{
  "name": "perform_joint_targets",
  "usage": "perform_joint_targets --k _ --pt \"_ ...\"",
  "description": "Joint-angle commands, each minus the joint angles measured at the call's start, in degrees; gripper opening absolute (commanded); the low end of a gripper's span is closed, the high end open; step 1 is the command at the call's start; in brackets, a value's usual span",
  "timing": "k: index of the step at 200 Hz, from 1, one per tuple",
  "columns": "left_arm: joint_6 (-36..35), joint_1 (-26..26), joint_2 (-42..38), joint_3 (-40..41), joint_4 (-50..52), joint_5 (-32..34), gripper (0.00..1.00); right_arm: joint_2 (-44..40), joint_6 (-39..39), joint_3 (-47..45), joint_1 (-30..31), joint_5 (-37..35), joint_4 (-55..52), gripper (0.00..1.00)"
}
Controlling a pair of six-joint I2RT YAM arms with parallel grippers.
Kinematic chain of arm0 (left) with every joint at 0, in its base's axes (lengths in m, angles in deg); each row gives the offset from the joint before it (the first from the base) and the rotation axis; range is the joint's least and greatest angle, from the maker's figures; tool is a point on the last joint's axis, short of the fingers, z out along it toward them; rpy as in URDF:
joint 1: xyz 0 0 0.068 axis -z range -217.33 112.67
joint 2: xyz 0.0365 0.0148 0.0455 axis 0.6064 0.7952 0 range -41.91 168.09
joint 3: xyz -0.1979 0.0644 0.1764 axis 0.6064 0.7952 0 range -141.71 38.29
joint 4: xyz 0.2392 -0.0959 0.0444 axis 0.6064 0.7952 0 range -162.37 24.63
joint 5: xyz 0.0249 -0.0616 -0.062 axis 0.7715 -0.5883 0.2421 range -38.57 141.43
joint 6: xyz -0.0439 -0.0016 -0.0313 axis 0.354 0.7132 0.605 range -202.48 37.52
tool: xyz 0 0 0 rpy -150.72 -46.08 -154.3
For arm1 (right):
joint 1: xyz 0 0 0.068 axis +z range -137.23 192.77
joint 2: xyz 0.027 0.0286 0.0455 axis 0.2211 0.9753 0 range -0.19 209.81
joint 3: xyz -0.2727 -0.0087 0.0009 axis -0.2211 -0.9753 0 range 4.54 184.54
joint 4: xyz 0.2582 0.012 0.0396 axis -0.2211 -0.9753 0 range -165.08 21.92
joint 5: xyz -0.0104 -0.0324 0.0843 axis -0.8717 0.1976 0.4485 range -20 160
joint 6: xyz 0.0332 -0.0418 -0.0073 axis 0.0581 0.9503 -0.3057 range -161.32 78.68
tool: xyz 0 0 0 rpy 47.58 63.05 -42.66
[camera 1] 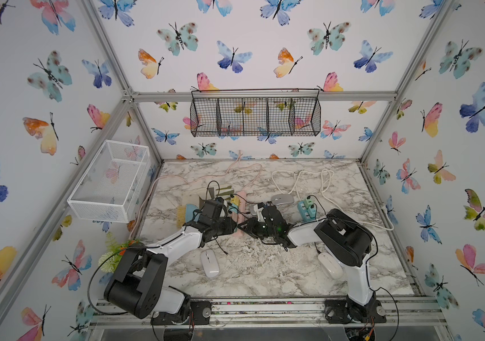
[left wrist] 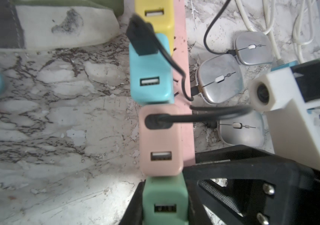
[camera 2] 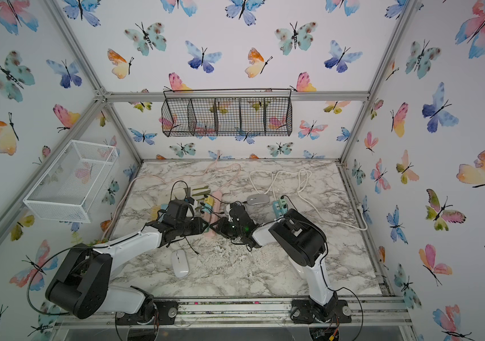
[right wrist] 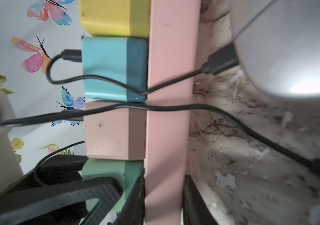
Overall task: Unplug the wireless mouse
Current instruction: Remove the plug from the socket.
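The silver mouse point(left wrist: 219, 81) is located mid-worktop, just beside the pink power strip point(left wrist: 182, 58) edge, and is cabled to the blue adapter point(left wrist: 149, 78). It is crowded by 2 more mice point(left wrist: 252, 47). The strip is clamped by the right gripper point(right wrist: 164, 194), the green adapter point(right wrist: 104, 171) by the left gripper point(left wrist: 164, 196).

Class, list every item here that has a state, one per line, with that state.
Blue adapter: one cable plugged in.
Pink adapter: one cable plugged in.
Yellow adapter: visible port empty.
Middle silver mouse: cable attached.
Right gripper: shut on pink power strip.
Left gripper: shut on green adapter.
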Motion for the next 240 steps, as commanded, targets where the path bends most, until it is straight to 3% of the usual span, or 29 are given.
perform_joint_targets --k 1,38,72,112,193,240 --pt "-3.6 1.1 -3.2 -3.2 1.3 5.2 0.0 1.2 1.2 -1.4 -1.6 -6.0 -7.5 0.12" --pt "1.2 -4.2 -4.7 1.9 -7.8 -11.4 0.0 0.9 1.2 -1.9 -1.6 -5.9 -7.5 0.12" --pt "-2.7 -2.2 -4.8 -1.1 0.1 0.7 0.0 1.1 1.3 -1.6 -1.6 -4.9 -7.6 0.12" --pt "-2.2 -2.9 -7.1 -0.8 0.0 -4.2 0.0 1.3 1.9 -1.1 -1.6 -4.6 -8.3 0.12" --pt "0.6 -6.1 -17.9 -3.4 7.5 -1.8 0.0 7.8 2.5 7.9 -1.6 3.3 -3.0 0.15" --pt "0.8 -6.6 -19.4 -4.0 8.3 -3.3 0.0 4.7 4.7 6.2 -1.6 -2.5 -7.9 0.43"
